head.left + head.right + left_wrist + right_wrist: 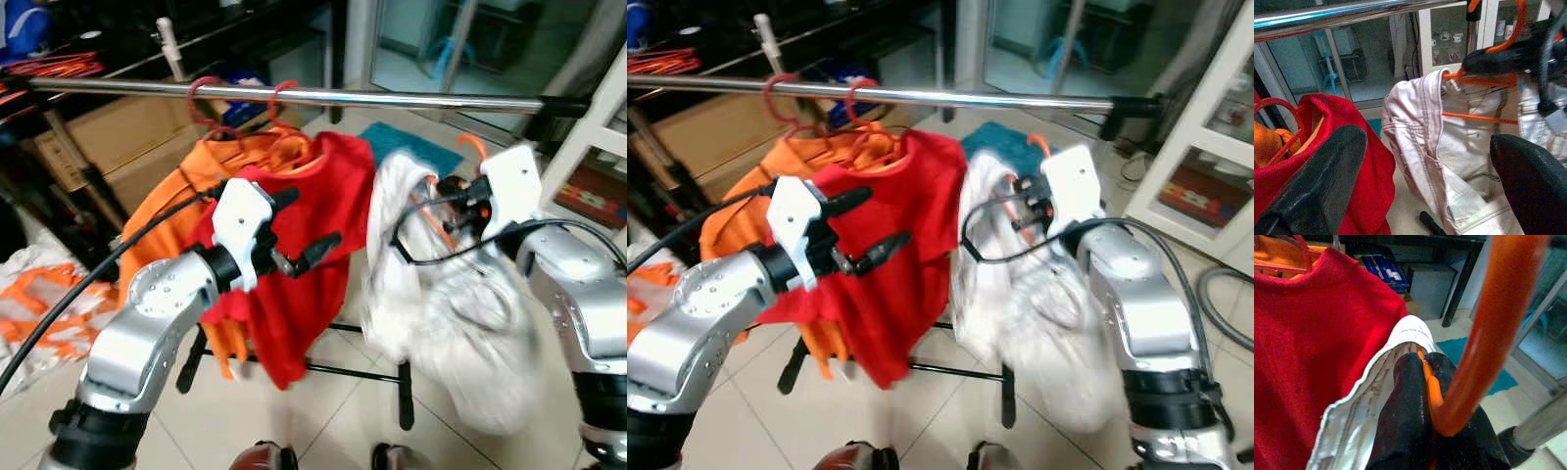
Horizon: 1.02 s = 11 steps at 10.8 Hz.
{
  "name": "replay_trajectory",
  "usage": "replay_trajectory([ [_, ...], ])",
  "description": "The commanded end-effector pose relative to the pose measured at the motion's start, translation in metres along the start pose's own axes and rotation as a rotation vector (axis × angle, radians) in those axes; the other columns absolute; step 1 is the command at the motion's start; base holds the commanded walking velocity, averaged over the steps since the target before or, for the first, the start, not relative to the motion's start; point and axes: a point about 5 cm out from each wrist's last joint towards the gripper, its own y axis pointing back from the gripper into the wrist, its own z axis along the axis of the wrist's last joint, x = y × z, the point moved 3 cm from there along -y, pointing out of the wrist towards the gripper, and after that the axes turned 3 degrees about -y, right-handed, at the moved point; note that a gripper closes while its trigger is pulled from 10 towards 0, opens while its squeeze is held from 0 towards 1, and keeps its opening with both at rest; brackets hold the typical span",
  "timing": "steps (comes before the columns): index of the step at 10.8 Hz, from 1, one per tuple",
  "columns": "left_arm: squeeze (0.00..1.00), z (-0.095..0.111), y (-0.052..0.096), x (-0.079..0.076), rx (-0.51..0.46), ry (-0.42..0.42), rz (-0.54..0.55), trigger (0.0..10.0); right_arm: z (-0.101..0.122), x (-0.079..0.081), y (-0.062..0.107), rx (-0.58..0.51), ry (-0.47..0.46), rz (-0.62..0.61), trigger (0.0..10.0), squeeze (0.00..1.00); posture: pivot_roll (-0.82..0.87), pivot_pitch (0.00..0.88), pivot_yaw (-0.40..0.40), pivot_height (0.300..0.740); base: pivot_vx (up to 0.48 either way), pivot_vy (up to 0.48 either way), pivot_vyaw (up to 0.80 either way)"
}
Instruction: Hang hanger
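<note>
Below the rail [411, 98], the right gripper [1024, 211] clamps the orange hanger [1488, 333] carrying a white garment [460, 333], hook not yet over; left gripper [299, 230] waits wide.

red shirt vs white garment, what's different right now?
Support: the red shirt hangs from the metal rail on its own hanger; the white garment sits below the rail, its orange hanger held in the right gripper.
Place: the red shirt is beside the orange shirt; the white garment is off to their right.
Shape: the red shirt hangs flat, the white garment bunched.
Shared: both are on hangers.
</note>
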Motion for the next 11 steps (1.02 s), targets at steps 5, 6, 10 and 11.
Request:
replay_trajectory([
  [5, 1.0, -0.022, -0.024, 0.002, 0.06, 0.017, -0.1, 10.0, 0.042, 0.032, 0.034, -0.169, -0.004, 0.138, 0.0, 0.0, -0.06, 0.109, 0.106, 0.74, 0.0, 0.0, 0.0],
  [6, 1.0, -0.022, -0.028, 0.001, 0.054, 0.01, -0.117, 10.0, 0.042, 0.035, 0.037, -0.168, -0.004, 0.151, 0.0, 0.0, -0.06, 0.109, 0.107, 0.74, 0.0, 0.0, 0.0],
  [10, 0.0, -0.029, -0.058, 0.01, 0.0, -0.021, -0.148, 10.0, 0.043, 0.043, 0.047, -0.171, -0.053, 0.173, 0.0, 0.0, -0.07, 0.102, 0.108, 0.74, 0.0, 0.0, 0.0],
  [11, 0.0, -0.027, -0.062, 0.005, -0.025, 0.015, -0.202, 10.0, 0.043, 0.045, 0.048, -0.168, -0.053, 0.172, 0.0, 0.0, -0.08, 0.097, 0.116, 0.74, 0.0, 0.0, 0.0],
])
